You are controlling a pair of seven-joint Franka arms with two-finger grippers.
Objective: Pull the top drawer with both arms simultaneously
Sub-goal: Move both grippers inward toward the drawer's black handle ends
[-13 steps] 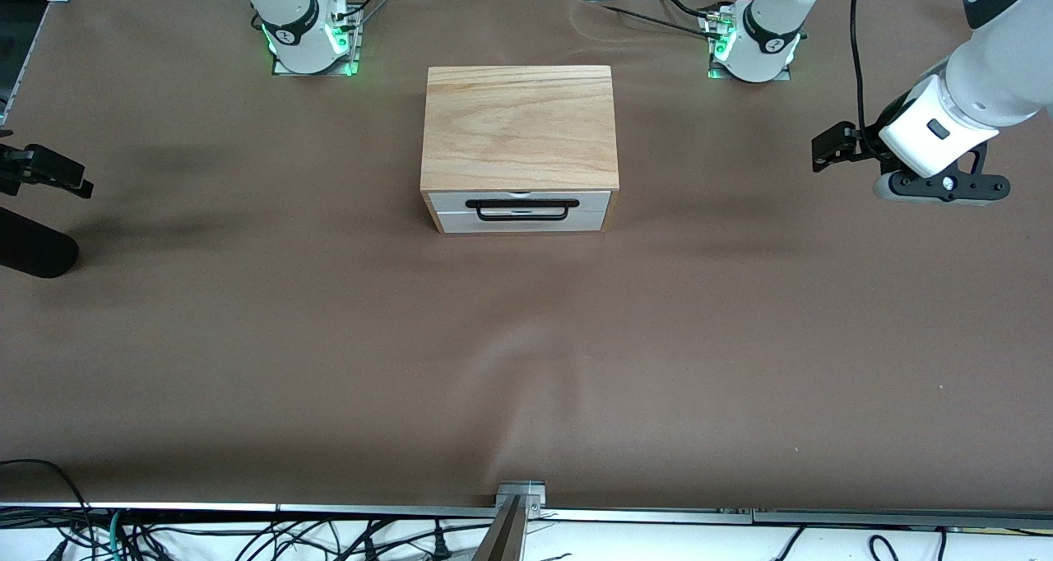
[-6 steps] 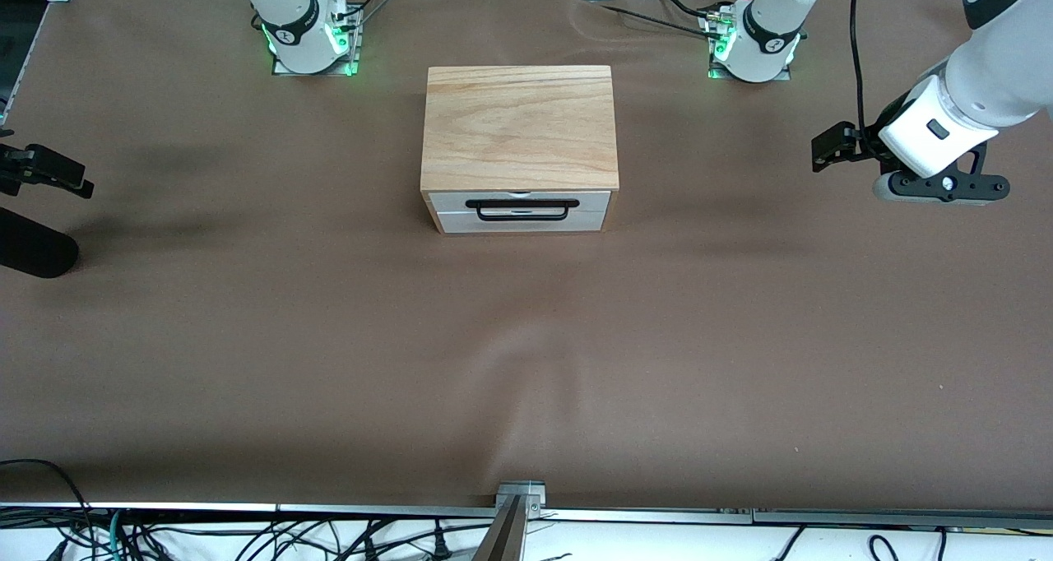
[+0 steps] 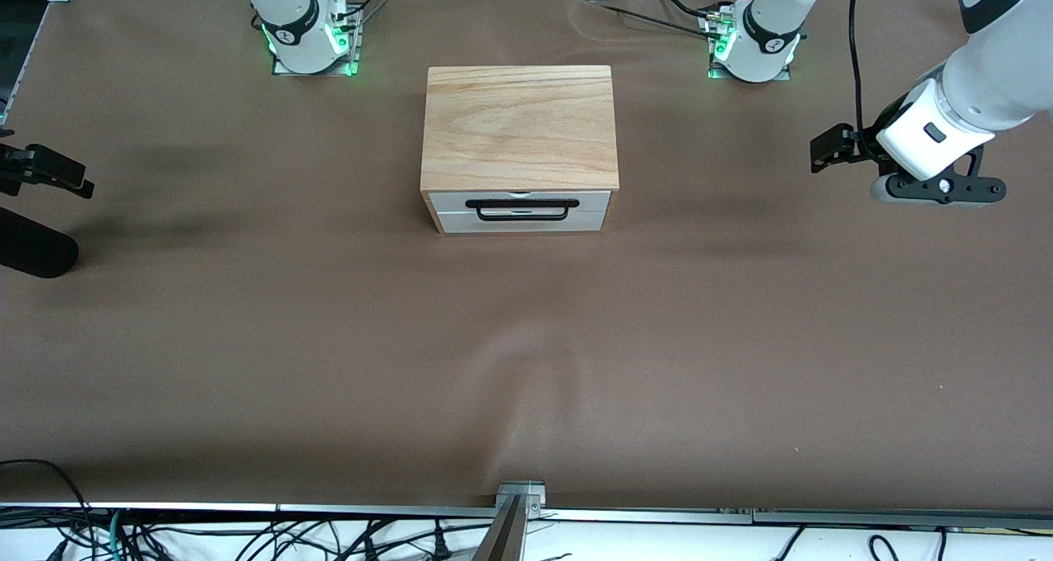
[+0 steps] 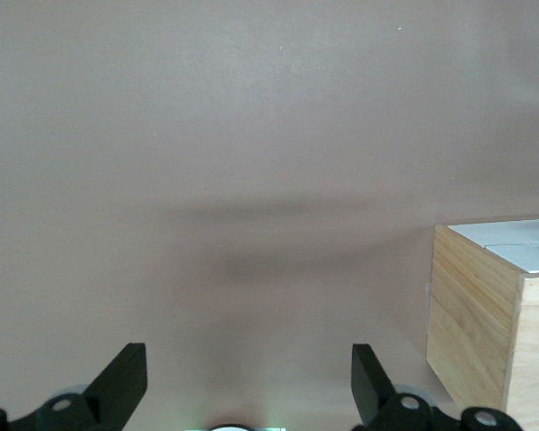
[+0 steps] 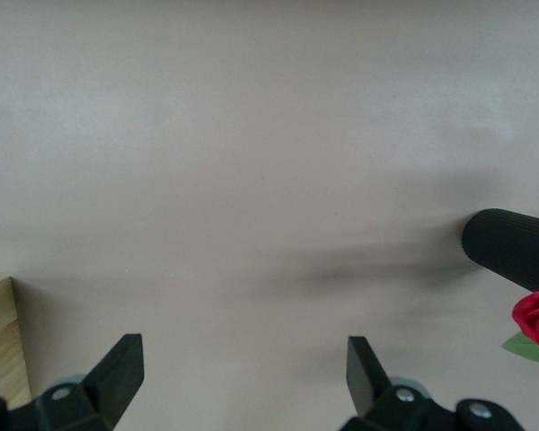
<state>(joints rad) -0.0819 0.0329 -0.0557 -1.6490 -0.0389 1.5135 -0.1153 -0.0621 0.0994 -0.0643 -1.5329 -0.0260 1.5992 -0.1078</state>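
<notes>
The oak box [image 3: 520, 125] stands mid-table toward the robots' bases. Its top drawer [image 3: 592, 200] is shut, its white front flush with the box, and a wide black wire handle [image 3: 521, 208] hangs across it. My left gripper [image 3: 825, 146] hovers over the cloth toward the left arm's end of the table, apart from the box. It is open and empty [image 4: 247, 368], and the box's side [image 4: 472, 314] shows in the left wrist view. My right gripper [image 3: 62, 173] hovers at the right arm's end, open and empty [image 5: 241, 359].
A brown cloth [image 3: 526, 355] covers the table, with a wrinkle near the front edge. A black ribbed cylinder [image 3: 33, 252] stands by the right gripper and shows in the right wrist view [image 5: 512, 247] next to a red rose [image 5: 537, 319]. The lower white drawer front [image 3: 520, 224] is shut.
The left arm's hand has shifted very slightly toward the box. The right arm and the drawer have not moved.
</notes>
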